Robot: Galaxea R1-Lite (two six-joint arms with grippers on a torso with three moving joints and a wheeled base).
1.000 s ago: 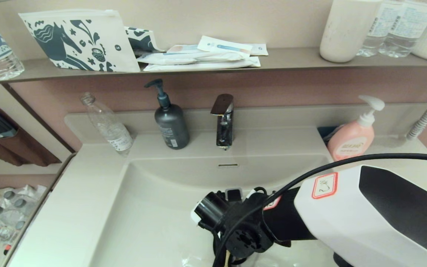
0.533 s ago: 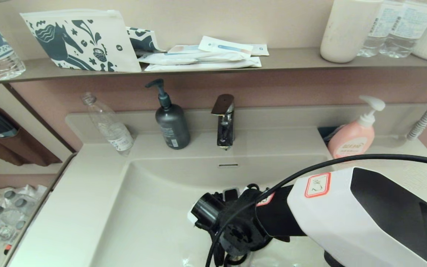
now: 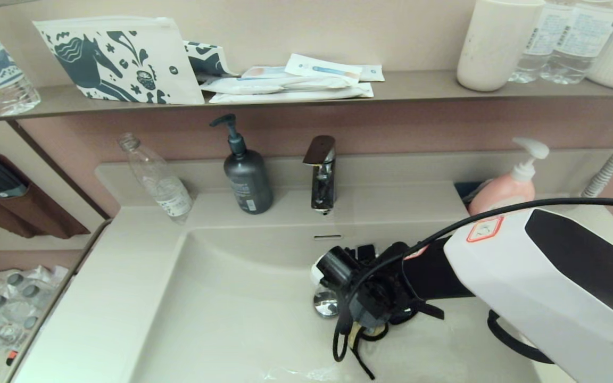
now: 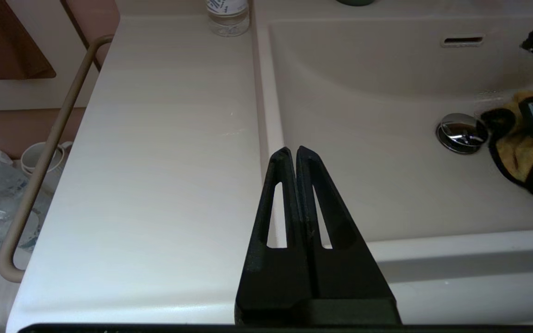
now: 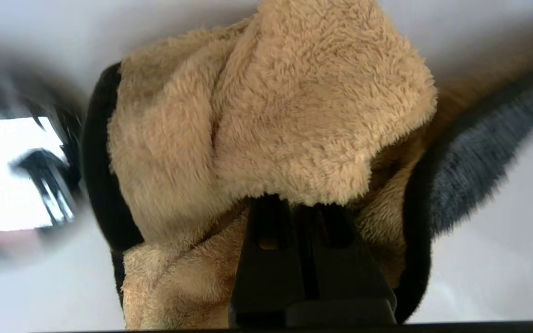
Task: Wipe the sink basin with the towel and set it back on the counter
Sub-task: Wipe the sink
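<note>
One arm is doing your wiping: the right gripper has its fingers clamped tight on the towel, low in the sink basin at lower centre of the head view, just beside the drain plug. Next, sweep the remaining floor, then lift out to the bench. The left gripper hangs parked, fingers together, empty.

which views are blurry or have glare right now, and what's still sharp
Right wrist view: the towel is sharp up close, but the drain plug beside it is a smeared, blown-out glare patch. Left wrist view: crisp throughout, with soft sheen on the counter and a bright reflection on the plug. Head view: sharp, slight wide-angle bowing of the shelf, faint gloss on the basin.
</note>
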